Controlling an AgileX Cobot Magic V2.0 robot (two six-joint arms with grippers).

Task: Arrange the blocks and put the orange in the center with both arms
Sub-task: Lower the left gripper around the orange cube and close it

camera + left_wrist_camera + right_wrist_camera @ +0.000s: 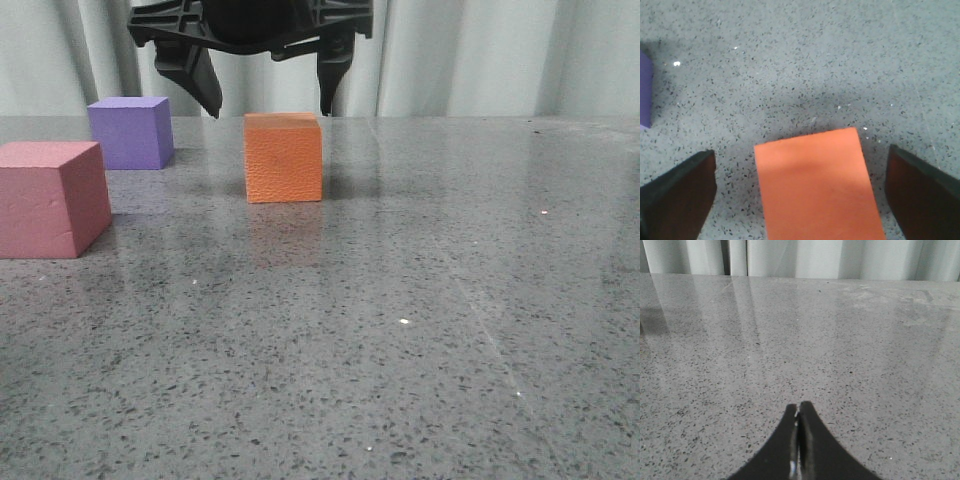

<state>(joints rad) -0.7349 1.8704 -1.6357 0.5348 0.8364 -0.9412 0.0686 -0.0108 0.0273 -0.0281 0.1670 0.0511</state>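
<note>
Nearest, at nine o'clock on the speckled grey stone table (420,340), sits the pink-red foam cube (52,198), with the purple foam cube (130,132) behind it, while farther back the orange pebbled foam cube (284,157) lies directly beneath the wide-open left gripper (270,105), the right gripper (799,440) being pressed together elsewhere.

I see the orange cube (284,157) upright on the table, its pebbled face toward me, a little left of the front view's middle. The purple cube (130,132) sits at its ten o'clock, well apart. The pink-red cube (52,198) lies nearest me, at the orange's eight o'clock, cut by the frame's left edge.
</note>
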